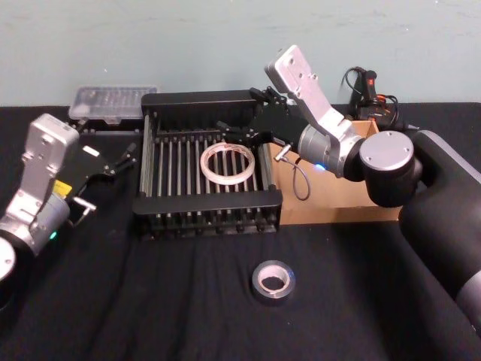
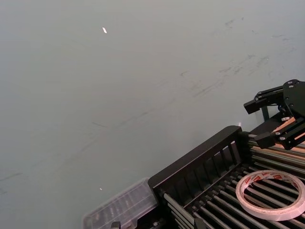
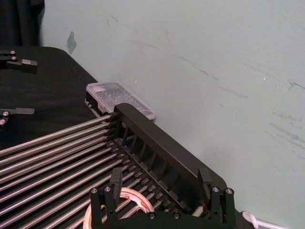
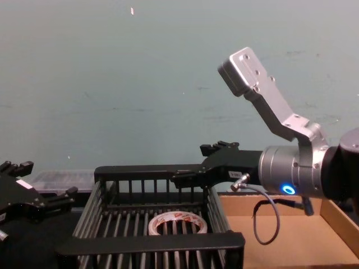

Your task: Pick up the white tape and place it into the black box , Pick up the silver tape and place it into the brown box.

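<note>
Cloth [image 1: 188, 316], black, beneath black box [image 1: 203, 204] holding white tape [image 1: 228, 163] with unreadable red print, pale wall [image 1: 188, 45] behind; right gripper [image 1: 234, 134] above, fingers apart; left gripper [image 1: 126, 156] beside, spread.

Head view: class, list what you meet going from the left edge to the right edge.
left gripper → white tape lying in the black box → silver tape → brown box → right arm's shoulder
</note>
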Motion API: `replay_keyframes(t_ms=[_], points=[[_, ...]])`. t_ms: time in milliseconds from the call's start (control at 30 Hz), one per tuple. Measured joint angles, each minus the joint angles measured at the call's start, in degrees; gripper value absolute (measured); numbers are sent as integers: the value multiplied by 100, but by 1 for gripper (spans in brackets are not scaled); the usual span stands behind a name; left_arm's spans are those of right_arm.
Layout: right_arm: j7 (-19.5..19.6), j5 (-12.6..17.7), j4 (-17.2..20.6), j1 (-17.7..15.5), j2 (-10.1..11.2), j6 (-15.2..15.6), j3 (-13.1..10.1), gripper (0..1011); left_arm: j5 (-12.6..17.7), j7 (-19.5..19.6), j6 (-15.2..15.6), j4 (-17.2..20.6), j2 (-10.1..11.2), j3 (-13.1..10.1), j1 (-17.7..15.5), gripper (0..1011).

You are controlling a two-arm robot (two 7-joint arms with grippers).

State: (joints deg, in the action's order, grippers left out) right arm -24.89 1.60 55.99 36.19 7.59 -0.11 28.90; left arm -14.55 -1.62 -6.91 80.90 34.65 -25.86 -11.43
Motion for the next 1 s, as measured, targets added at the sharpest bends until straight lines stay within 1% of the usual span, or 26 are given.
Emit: replay_keyframes(t_ms=[100, 200, 333, 433, 500, 533, 567, 600, 767, 800, 833, 867, 967, 1000], points=[[-1, 2, 1, 0, 1, 0, -1, 1002, 0, 0, 0, 0, 0, 0, 0, 1001], [-20, 47, 82, -40, 46, 3, -38, 1002, 0, 0, 0, 0, 0, 0, 0, 1001], [-20, 112, 315, -156, 156, 50, -111, 1003, 0, 0, 0, 0, 0, 0, 0, 1001], [8, 187, 672, -335, 319, 154, -214, 1002, 0, 0, 0, 0, 0, 0, 0, 1001], [25, 221, 847, -434, 398, 212, -260, 1002, 0, 0, 0, 0, 0, 0, 0, 1001], [46, 256, 1022, -530, 477, 266, -306, 1003, 0, 0, 0, 0, 0, 0, 0, 1001], [46, 256, 1022, -530, 477, 266, -306, 1002, 0, 0, 0, 0, 0, 0, 0, 1002], [61, 295, 1210, -642, 555, 328, -353, 1003, 0, 0, 0, 0, 0, 0, 0, 1001], [129, 420, 1786, -1029, 790, 520, -504, 1002, 0, 0, 0, 0, 0, 0, 0, 1001], [154, 460, 1976, -1174, 874, 589, -555, 1002, 0, 0, 0, 0, 0, 0, 0, 1001], [169, 479, 2072, -1239, 910, 624, -576, 1002, 0, 0, 0, 0, 0, 0, 0, 1001], [190, 509, 2237, -1375, 986, 697, -616, 1002, 0, 0, 0, 0, 0, 0, 0, 1001], [217, 548, 2439, -1543, 1079, 798, -663, 1002, 0, 0, 0, 0, 0, -1, 0, 1001], [230, 579, 2573, -1653, 1137, 869, -693, 1002, 0, 0, 0, 0, 0, 0, 0, 1001]])
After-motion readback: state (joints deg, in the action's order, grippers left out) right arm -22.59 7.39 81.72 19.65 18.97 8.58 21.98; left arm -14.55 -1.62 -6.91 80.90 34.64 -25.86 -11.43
